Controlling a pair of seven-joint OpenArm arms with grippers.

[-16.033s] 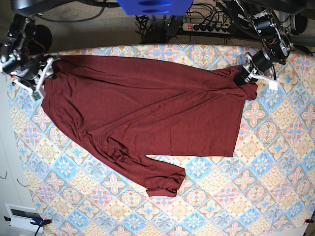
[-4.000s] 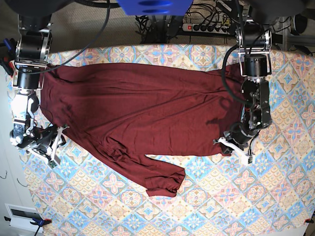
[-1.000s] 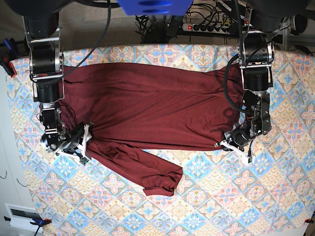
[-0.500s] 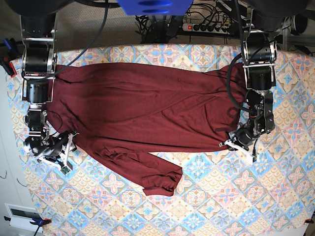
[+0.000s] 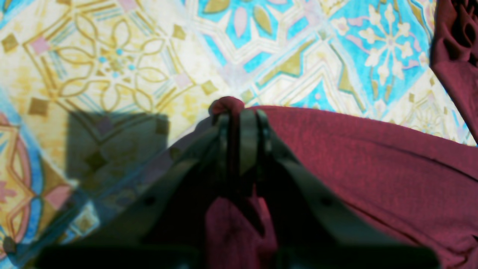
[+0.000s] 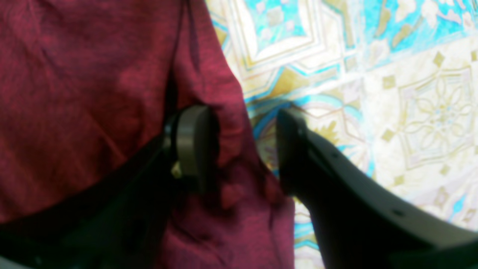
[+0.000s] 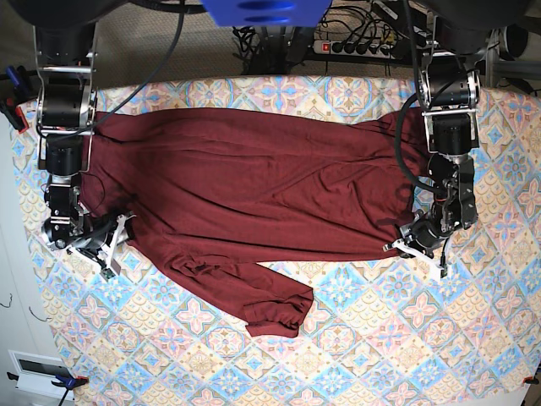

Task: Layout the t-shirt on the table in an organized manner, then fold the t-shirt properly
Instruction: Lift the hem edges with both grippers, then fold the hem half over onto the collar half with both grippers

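The dark maroon t-shirt [image 7: 254,186] lies spread across the patterned table [image 7: 380,338], one long sleeve [image 7: 270,309] trailing toward the front. At the shirt's lower right corner my left gripper [image 7: 416,248] is shut on a pinch of the hem. The left wrist view shows that gripper [image 5: 239,112] with a small fold of the t-shirt [image 5: 373,157] caught in its tips. My right gripper [image 7: 112,248] is at the lower left corner. In the right wrist view it [image 6: 242,149] stands open, the edge of the t-shirt [image 6: 93,74] lying loose between its fingers.
A power strip with cables [image 7: 355,44] runs behind the table's far edge, beside a blue part [image 7: 266,10] at top centre. A white box [image 7: 38,370] sits on the floor at lower left. Bare patterned cloth [image 5: 112,67] [image 6: 392,93] lies outside both shirt corners.
My right gripper has moved down to the shirt's lower left corner, still open. My left gripper has moved down to the lower right hem corner and closed on it.
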